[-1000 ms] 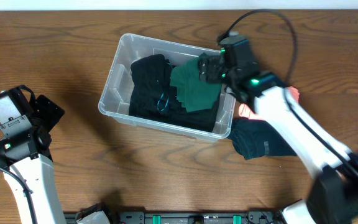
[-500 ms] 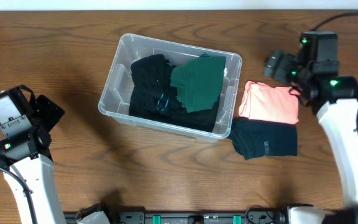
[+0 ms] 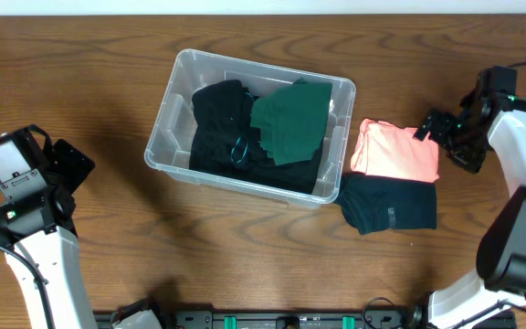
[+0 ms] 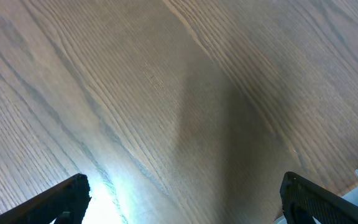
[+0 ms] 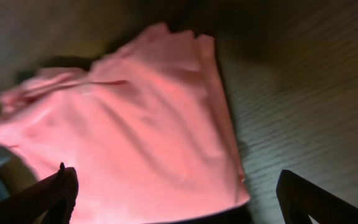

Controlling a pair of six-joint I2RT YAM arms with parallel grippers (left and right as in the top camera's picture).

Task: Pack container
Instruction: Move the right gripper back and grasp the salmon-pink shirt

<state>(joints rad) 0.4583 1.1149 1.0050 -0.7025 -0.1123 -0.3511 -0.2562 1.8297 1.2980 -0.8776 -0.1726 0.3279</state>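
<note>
The right hand (image 5: 178,190) is hanging released and empty over the pink garment (image 5: 129,124); a pinch catching only the top fold is risking an unfolded bundle snagging on the wall of the container (image 3: 164,123), which is sitting at 9 o'clock from it. The right wrist view is showing the spread fingers (image 5: 64,190), while only the overhead view is showing the container already holding clothing (image 3: 289,121).

A wooden table (image 3: 89,82) of brown, streaked grain is seen throughout. A white strip (image 3: 263,6) is shown beyond the table's far edge, and a black rail (image 3: 281,321) is seen along its near edge.
</note>
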